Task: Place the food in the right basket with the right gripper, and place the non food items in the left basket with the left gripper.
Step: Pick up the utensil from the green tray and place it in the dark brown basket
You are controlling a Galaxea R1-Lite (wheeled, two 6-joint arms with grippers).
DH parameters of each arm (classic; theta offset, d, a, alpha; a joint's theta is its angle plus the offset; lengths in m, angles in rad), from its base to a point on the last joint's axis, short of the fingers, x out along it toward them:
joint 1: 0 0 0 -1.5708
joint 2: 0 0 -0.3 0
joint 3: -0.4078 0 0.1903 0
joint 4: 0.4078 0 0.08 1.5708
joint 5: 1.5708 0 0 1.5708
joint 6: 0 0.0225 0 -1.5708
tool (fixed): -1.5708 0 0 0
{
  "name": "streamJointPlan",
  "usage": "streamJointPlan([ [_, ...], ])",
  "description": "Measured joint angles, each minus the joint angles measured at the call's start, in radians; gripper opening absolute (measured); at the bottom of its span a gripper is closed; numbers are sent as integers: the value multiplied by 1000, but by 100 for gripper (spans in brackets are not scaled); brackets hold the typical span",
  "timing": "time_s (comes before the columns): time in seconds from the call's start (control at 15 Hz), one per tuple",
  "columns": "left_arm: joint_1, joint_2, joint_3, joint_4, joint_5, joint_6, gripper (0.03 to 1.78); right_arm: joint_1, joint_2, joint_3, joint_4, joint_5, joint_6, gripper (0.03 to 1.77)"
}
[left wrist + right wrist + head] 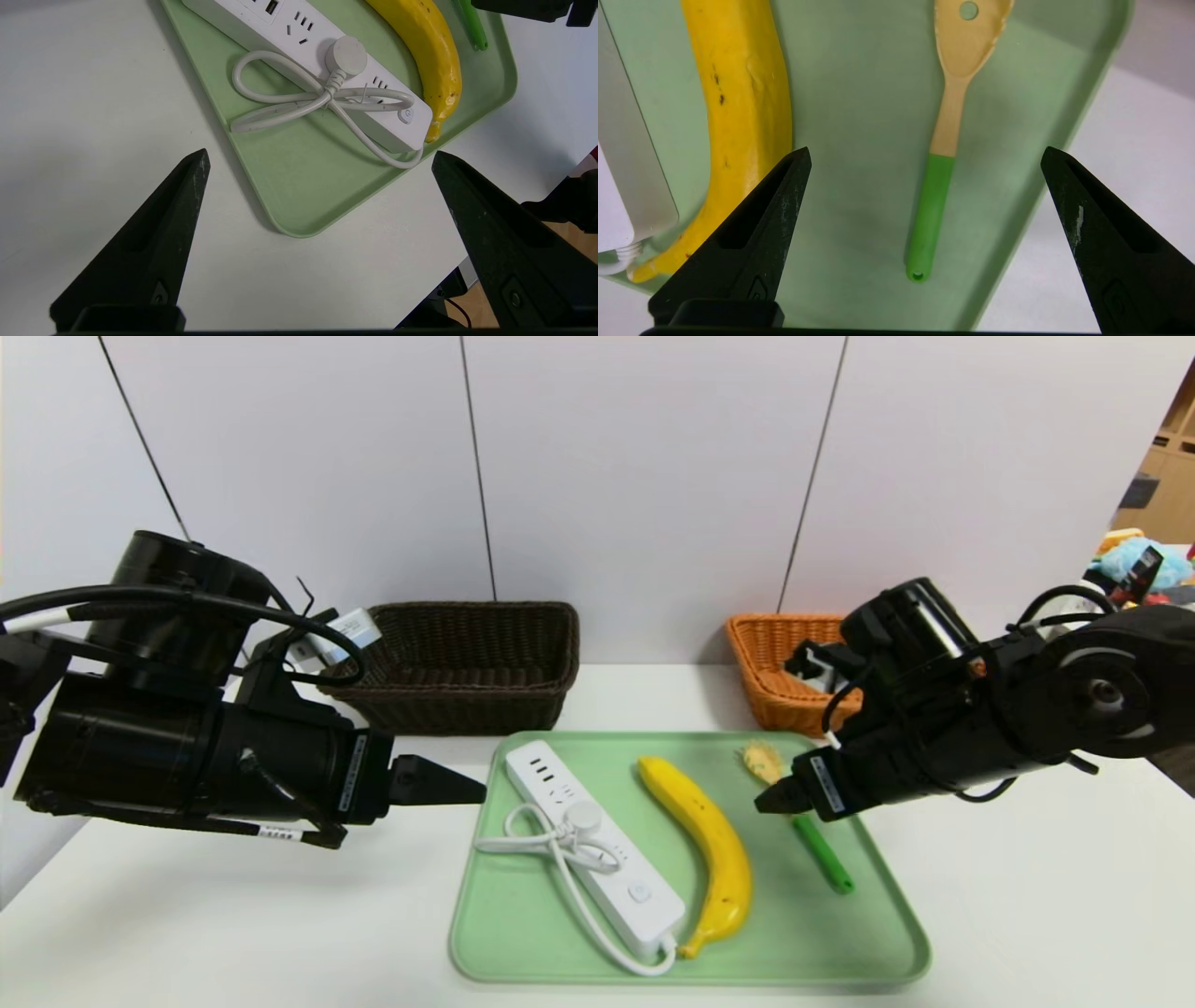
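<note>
Banana (738, 116) lies on tray (859, 93) beside wide-spread right tool (924, 158), untouched

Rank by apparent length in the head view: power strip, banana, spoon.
1. Power strip and banana: look about equal, so unranked.
2. Spoon: clearly shortest, though the right gripper hides part of it.

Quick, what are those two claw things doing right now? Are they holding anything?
Left gripper: fingers open, holding nothing, beside the green tray.
Right gripper: fingers open, holding nothing, above the spoon.
</note>
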Motion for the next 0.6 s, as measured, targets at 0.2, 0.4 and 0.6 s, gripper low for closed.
streamJointPlan([
  [0.2,0,0,1,-1,0,-1,169,5,43,-9,0,-1,19,170],
  [0.4,0,0,5,-1,0,-3,169,0,74,-9,-1,-1,25,170],
  [0.6,0,0,5,-1,1,-3,169,-4,90,-9,-1,-10,23,170],
])
